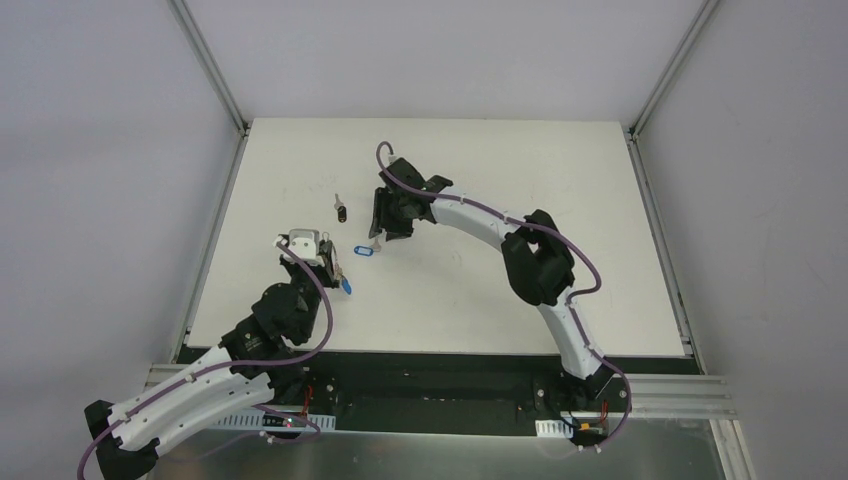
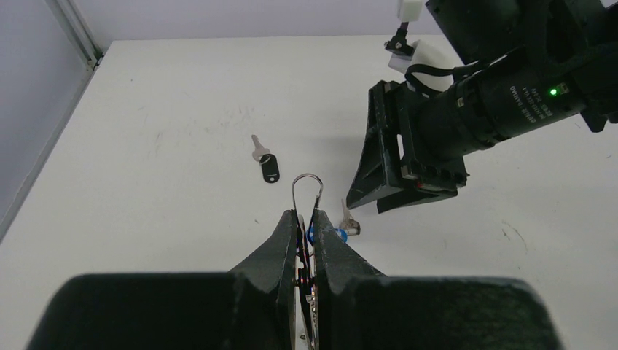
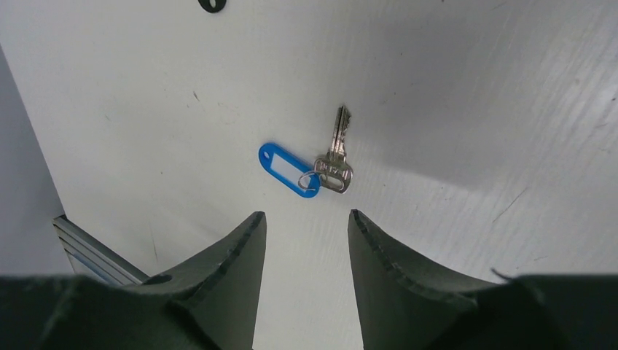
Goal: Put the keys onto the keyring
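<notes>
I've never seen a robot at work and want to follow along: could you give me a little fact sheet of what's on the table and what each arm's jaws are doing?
left jaws: shut on the keyring, its wire loop poking past the tips
right jaws: open, over the blue-tagged key, not touching it
blue-tagged key: silver, flat on the table
black-tagged key: flat on the table, apart from both arms

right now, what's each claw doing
left claw: shut on the keyring
right claw: open, empty, above the blue-tagged key
</notes>
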Robot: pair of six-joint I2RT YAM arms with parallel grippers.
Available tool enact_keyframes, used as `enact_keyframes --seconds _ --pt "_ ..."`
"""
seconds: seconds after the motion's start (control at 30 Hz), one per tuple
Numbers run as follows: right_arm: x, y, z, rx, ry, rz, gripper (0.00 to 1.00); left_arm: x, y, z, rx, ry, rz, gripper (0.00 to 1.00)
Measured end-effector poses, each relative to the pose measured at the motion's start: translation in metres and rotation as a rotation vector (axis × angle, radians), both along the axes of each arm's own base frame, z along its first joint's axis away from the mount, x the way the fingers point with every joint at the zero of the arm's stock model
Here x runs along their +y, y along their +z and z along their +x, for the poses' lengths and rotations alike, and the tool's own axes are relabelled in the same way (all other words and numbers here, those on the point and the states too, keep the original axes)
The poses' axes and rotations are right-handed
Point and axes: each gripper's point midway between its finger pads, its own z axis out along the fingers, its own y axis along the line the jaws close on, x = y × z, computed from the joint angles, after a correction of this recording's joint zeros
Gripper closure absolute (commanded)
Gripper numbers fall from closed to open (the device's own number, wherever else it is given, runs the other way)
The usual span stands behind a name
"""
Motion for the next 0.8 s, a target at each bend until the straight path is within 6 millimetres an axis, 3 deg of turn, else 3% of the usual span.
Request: enact_keyframes --seconds 0.27,0.43,0.8 --pt "0.012 -0.023 -0.02 0.027 0.016 -0.07 0.46 0.001 0.001 0.0 -0.003 0.002 -0.005 1.0" --pt "0.02 -0.026 -0.019 0.001 0.005 -0.092 0.44 0.002 0.002 -0.001 -0.007 0.002 -0.01 1.0" --pt "0.017 -0.041 -0.005 -0.049 -0.052 -0.159 0.46 0.002 0.002 -0.001 -0.008 0.001 -0.012 1.0"
